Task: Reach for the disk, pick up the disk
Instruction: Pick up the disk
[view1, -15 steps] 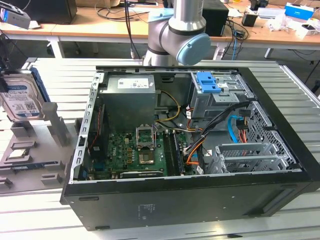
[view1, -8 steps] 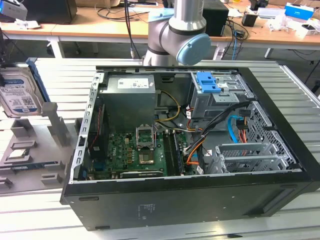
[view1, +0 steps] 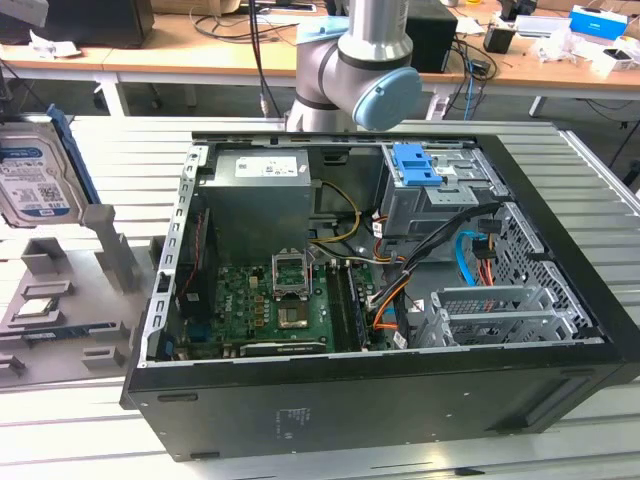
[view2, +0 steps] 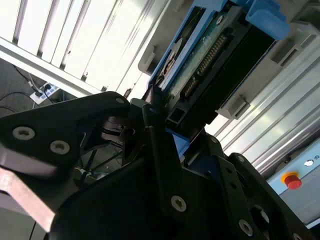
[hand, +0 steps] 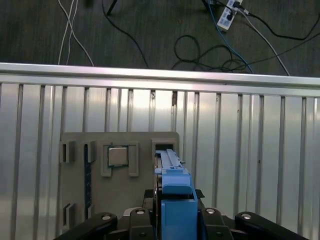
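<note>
The disk is a silver hard drive with a white-and-blue label and blue side rails. It stands on edge at the exterior view's far left, above the grey fixture. In the first wrist view I look down along its blue rail, and my gripper has one black finger on each side of it. The second wrist view shows the disk's green circuit board and a black finger pressed against its edge. My gripper is shut on the disk.
An open black computer case lies on the slatted metal table, with a blue latch plate inside. The fixture holds a small silver chip. Cables and a power strip lie on the floor. A red button is nearby.
</note>
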